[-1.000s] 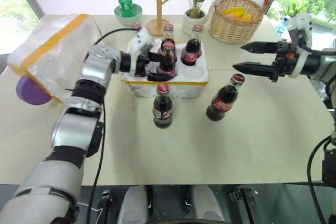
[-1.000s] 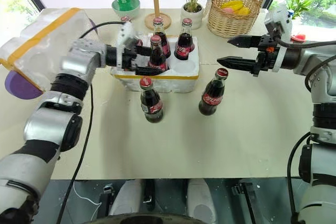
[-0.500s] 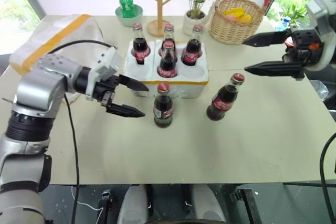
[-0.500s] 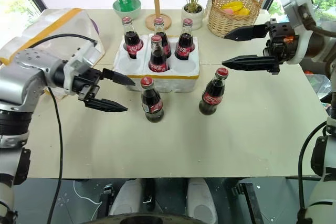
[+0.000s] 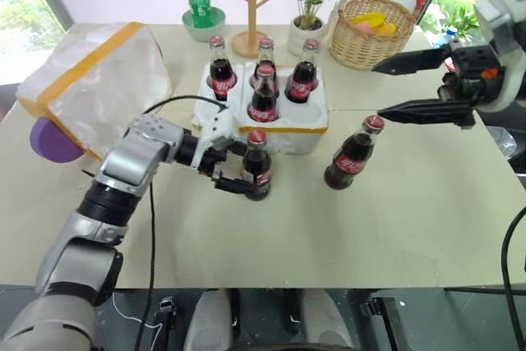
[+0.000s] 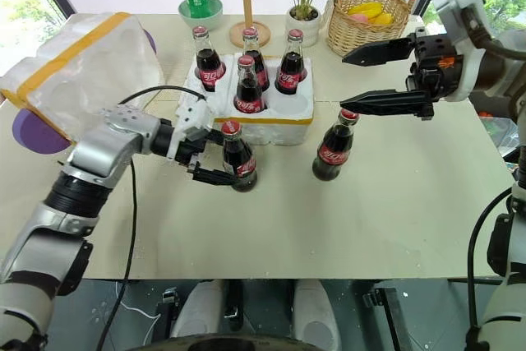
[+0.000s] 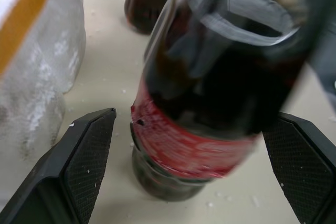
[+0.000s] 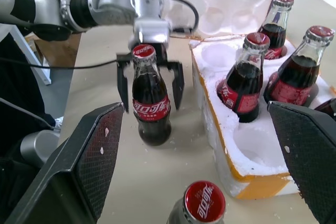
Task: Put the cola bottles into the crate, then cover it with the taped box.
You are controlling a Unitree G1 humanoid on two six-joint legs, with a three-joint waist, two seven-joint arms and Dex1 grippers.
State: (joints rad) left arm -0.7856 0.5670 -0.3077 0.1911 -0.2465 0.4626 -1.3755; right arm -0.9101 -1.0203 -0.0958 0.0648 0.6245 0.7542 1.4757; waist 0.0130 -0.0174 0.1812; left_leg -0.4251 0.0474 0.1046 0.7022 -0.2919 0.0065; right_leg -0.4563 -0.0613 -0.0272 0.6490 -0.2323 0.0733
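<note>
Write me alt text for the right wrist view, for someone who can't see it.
The left gripper is open around an upright cola bottle standing on the table beside the crate. The crate holds more cola bottles and has empty wells, and another bottle's red cap is nearest the camera, between the right gripper's open fingers.

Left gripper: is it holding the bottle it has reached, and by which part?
Nothing is held. The left gripper is open, its fingers either side of the cola bottle at label height with gaps showing.

white script on cola bottles' (image 8: 150, 107) red labels, unreadable
</note>
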